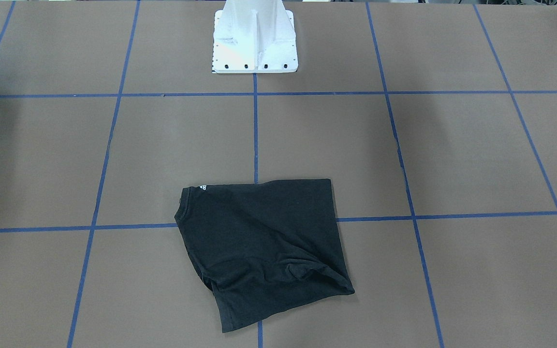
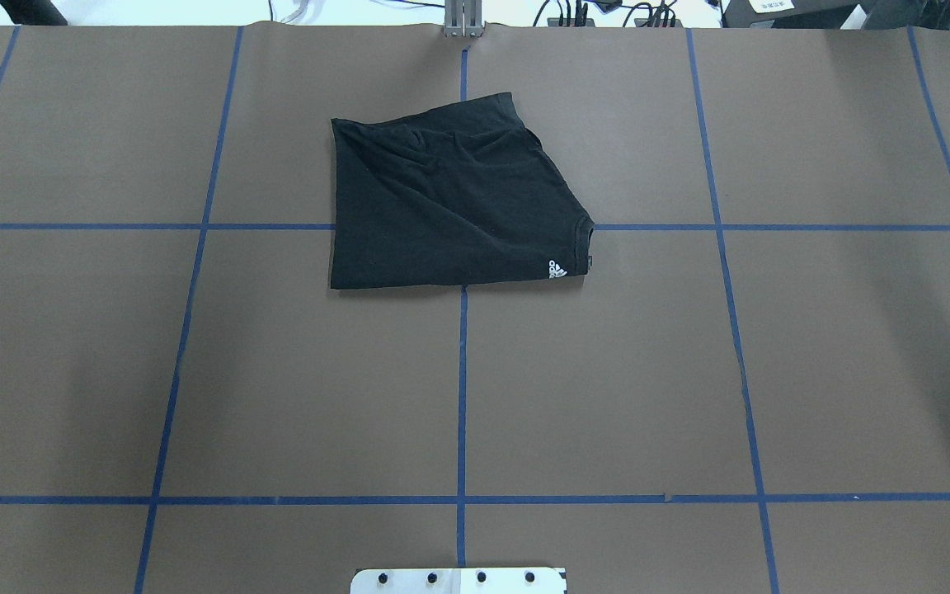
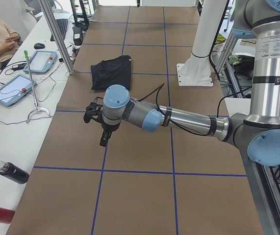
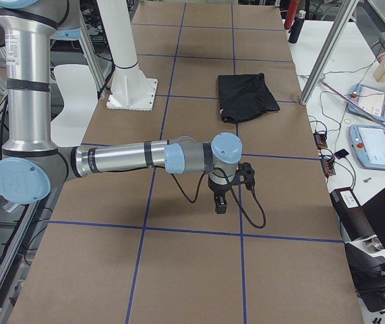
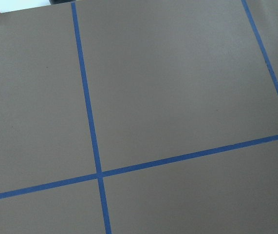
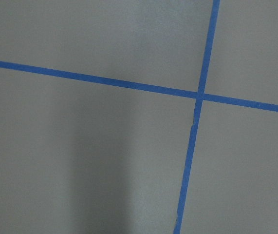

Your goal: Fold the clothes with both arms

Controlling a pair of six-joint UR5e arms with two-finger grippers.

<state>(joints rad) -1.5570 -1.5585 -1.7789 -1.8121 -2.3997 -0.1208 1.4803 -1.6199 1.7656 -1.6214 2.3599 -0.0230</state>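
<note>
1. The black T-shirt (image 2: 442,214) lies folded into a compact, roughly four-sided packet. No sleeves stick out, so I judge the main folds to be done.
2. The collar (image 2: 586,239) sits at the packet's end on the robot's right, with a small white logo (image 2: 557,270) just beside it.
3. The edge far from the robot is slanted and bunched into wrinkles, while the near edge is straight. What is left, at most, looks like smoothing that far edge or one more fold to square it up.
4. The T-shirt rests flat on the brown worktop (image 2: 607,371), on the half away from the robot's base. It straddles the centre blue tape line (image 2: 462,371) and one cross line.
5. The left pincer (image 3: 102,143) hangs pointing down over bare worktop on the robot's left. The T-shirt lies farther along the worktop, well apart from it.
6. The right pincer (image 4: 220,208) likewise points down over bare worktop on the robot's right, well apart from the T-shirt.
7. Both pincers show only in the side views, so I cannot tell whether either is open or closed. Neither touches or holds the cloth.
8. Both wrist cameras show only brown paper and tape lines, with no cloth beneath them.
9. With the two pincers off to either side of it, the T-shirt sits roughly between them.
</note>
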